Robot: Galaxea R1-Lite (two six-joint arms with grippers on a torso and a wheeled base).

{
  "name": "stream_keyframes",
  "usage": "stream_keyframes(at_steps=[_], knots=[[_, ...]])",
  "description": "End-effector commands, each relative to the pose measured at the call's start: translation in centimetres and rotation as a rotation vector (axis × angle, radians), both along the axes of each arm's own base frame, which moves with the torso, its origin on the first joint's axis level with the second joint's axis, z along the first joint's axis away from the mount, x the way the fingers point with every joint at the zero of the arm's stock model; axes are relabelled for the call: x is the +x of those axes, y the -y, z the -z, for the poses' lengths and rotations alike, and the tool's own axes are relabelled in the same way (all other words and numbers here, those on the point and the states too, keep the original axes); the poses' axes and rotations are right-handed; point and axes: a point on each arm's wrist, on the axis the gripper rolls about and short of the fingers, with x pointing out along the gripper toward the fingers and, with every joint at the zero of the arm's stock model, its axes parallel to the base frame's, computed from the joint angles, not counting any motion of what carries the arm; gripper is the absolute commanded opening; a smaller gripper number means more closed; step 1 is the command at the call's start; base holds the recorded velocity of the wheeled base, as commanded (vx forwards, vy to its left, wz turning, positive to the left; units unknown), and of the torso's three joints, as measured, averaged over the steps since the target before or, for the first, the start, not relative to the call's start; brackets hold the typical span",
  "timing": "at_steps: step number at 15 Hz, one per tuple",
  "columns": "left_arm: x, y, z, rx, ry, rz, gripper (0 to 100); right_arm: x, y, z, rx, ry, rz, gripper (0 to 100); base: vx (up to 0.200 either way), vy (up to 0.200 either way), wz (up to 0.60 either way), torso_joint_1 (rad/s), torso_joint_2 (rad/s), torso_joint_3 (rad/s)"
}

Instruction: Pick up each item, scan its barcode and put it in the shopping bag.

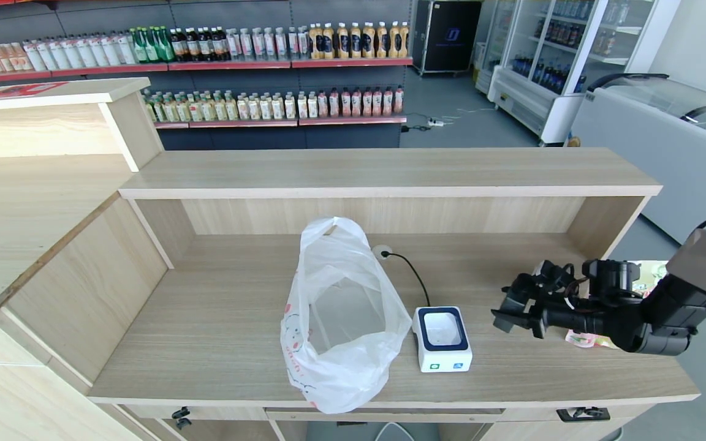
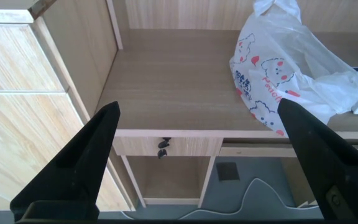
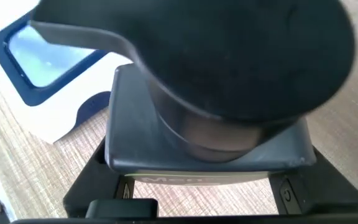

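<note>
Where the shopping bag (image 1: pixel 341 318) stands near the front edge of the desk (image 1: pixel 218 331), its mouth gapes upward and through it only the bag's own thin white film is seen; red and blue cartoon prints mark its outer side. Just beside it, on the robot's right, lies the scanner (image 1: pixel 442 337), white with a blue-framed window facing up, and a black cable (image 1: pixel 411 275) runs from it to a round hole at the back of the desk. The desk is pale wood grain, walled at the back and on both sides, with a raised ledge (image 1: pixel 390 171) on top. Beyond it stand red-edged shelves of bottles (image 1: pixel 279 67), and glass-door coolers (image 1: pixel 549 55) and a chest freezer (image 1: pixel 665 141) line the room's right side over a grey floor. The right gripper (image 1: pixel 503 309) is held low over the desk, pointing at the scanner and near it; it is parted around a black item. Beneath that arm, at the desk's right end, stands an upright printed packet (image 1: pixel 581 338). The left gripper (image 2: pixel 197 106) hangs off the desk's front left, spread wide with nothing between its fingers (image 2: pixel 98 143).
</note>
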Motion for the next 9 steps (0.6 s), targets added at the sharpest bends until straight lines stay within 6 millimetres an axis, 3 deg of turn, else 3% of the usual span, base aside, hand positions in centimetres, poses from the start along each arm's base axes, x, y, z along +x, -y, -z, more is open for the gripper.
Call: stream_keyframes(at_steps=[1,4,7,9], knots=[[0.0,0.0,0.0,0.0,-0.001,0.0,100,-1.9,0.2,-5.7,0.09,0.027,-0.007,0,0.0,0.0,0.0,0.0,0.0,0.0],[0.0,0.0,0.0,0.0,-0.001,0.0,100,-3.9,-0.7,-12.9,0.177,0.138,-0.086,0,0.0,0.0,0.0,0.0,0.0,0.0],[0.0,0.0,0.0,0.0,-0.001,0.0,100,-6.3,-2.9,-20.6,0.224,0.361,-0.175,0,0.0,0.0,0.0,0.0,0.0,0.0],[0.0,0.0,0.0,0.0,-0.001,0.0,100,-7.5,-4.2,-23.6,0.228,0.523,-0.246,0,0.0,0.0,0.0,0.0,0.0,0.0]])
